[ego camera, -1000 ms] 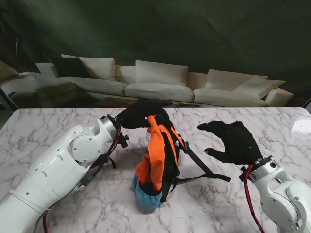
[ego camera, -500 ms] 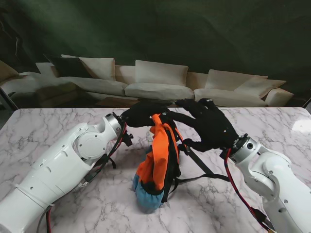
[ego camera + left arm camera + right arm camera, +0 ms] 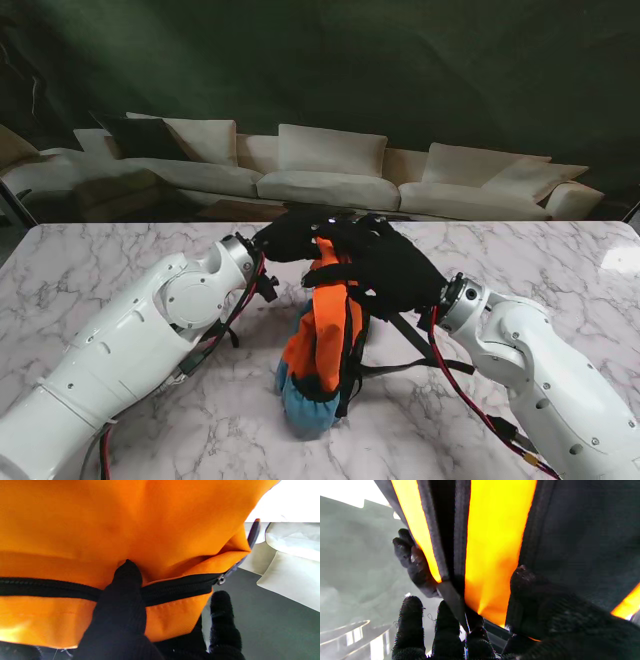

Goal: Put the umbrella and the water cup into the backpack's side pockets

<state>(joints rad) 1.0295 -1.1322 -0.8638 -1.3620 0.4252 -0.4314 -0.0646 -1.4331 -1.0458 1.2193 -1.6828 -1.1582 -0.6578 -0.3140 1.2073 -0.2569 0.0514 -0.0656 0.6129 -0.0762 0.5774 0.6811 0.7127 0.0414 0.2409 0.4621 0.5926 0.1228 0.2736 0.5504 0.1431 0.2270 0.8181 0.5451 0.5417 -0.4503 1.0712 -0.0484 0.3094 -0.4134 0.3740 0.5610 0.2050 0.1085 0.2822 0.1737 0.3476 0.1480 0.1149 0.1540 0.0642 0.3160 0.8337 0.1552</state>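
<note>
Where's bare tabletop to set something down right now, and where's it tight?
Free: the marble table at far left, beyond the left arm; the far right corner past the right arm; the near strip right of the backpack. Crowded: the centre, where the left hand and right hand both sit at the backpack's top and loose straps trail to the right.

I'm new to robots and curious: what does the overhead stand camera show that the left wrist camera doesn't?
Only the stand view shows the whole orange-and-black fabric backpack with its blue bottom, the white marble table, both arms and the right hand. Only the left wrist view shows the backpack's black zipper up close. Both show the black-gloved left hand gripping the backpack's top.
</note>
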